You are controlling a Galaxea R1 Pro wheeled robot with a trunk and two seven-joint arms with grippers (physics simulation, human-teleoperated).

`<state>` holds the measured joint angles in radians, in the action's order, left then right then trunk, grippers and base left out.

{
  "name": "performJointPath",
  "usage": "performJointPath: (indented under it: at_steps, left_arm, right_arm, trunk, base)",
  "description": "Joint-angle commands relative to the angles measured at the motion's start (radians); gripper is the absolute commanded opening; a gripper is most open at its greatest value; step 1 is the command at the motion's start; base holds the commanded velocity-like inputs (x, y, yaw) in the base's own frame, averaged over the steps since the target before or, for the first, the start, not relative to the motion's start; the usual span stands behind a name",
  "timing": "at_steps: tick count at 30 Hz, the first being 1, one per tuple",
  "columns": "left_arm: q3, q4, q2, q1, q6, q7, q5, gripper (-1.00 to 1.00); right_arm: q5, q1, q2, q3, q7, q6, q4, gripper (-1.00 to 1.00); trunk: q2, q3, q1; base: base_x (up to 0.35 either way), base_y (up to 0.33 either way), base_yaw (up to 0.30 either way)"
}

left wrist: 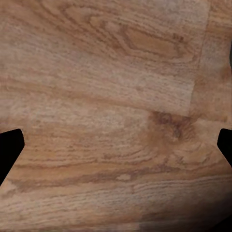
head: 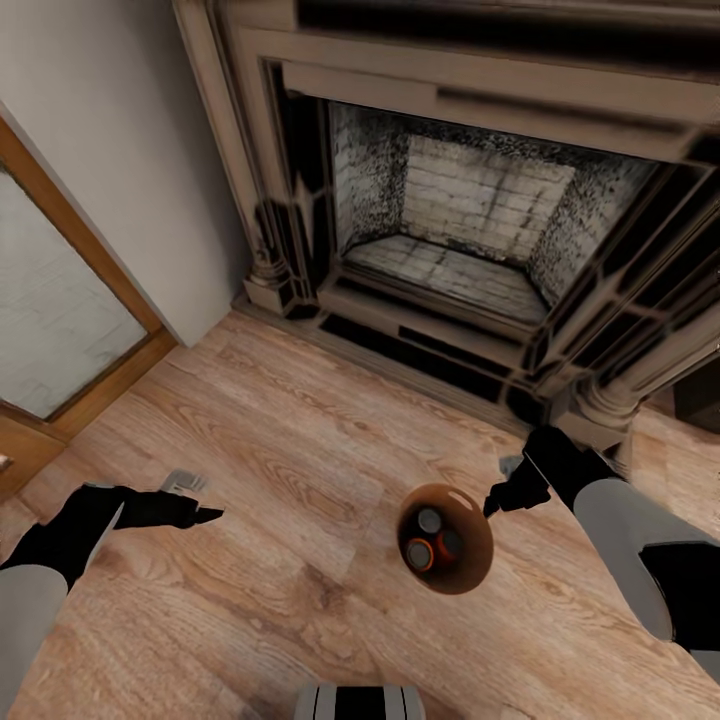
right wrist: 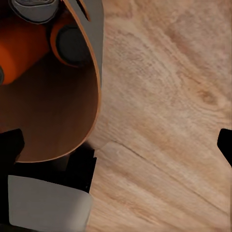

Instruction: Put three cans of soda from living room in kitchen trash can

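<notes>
In front of the stone-framed fireplace with its pale brick firebox [head: 470, 225], a small round bucket with a brown inside [head: 446, 540] stands upright on the wood-plank floor [head: 300, 450]. Three drink cans with silvery tops [head: 434, 540], orange showing on at least one, sit packed together inside it. The right pincer [head: 497, 492] hovers just beside the bucket's rim on the fireplace side, its black fingers spread and empty. The left pincer [head: 196, 500] hangs over bare floor well apart from the bucket, also spread and empty. A wood-framed glass door [head: 60, 320] stands left of the fireplace.
</notes>
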<state>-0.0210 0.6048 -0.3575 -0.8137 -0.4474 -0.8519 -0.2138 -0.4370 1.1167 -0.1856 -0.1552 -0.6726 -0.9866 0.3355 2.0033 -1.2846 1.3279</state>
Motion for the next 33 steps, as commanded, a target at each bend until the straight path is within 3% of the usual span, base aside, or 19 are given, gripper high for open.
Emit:
performJointPath:
  at_steps: [1,12,23,30,31,33]
  left_arm:
    - [0.000,-0.009,0.000,0.000,0.006,0.006,0.000,1.00]
    - [0.001,-0.117,0.000,0.001,0.083,0.085,0.002,1.00]
    - [0.001,-0.200,0.007,0.004,0.149,0.155,0.001,1.00]
    - [0.000,-0.245,0.038,0.057,0.203,0.331,0.003,1.00]
    - [0.000,-0.248,0.043,0.088,0.209,0.403,0.013,1.00]
    - [0.000,-0.249,0.045,0.104,0.216,0.433,0.031,1.00]
  right_arm:
    - [0.000,-0.004,-0.002,0.000,0.001,0.003,0.000,1.00]
    - [0.000,-0.062,-0.037,0.000,0.002,0.027,0.005,1.00]
    - [0.000,-0.161,-0.067,0.000,0.002,0.115,0.018,1.00]
    - [0.001,-0.226,-0.098,0.006,0.003,0.169,0.018,1.00]
    - [0.001,-0.265,-0.103,0.028,0.004,0.200,0.017,1.00]
    - [0.000,-0.288,-0.104,0.048,0.008,0.218,0.017,1.00]
  trunk:
    - [-0.007,0.003,-0.004]
    - [-0.084,0.038,-0.046]
    - [-0.161,0.072,-0.088]
    - [-0.210,0.094,-0.115]
    - [-0.217,0.097,-0.119]
    - [-0.231,0.104,-0.127]
  base:
    - [0.000,0.000,0.000]
    - [0.000,0.000,0.000]
    - [0.000,0.000,0.000]
    - [0.000,0.000,0.000]
    - [0.000,0.000,0.000]
    - [0.000,0.000,0.000]
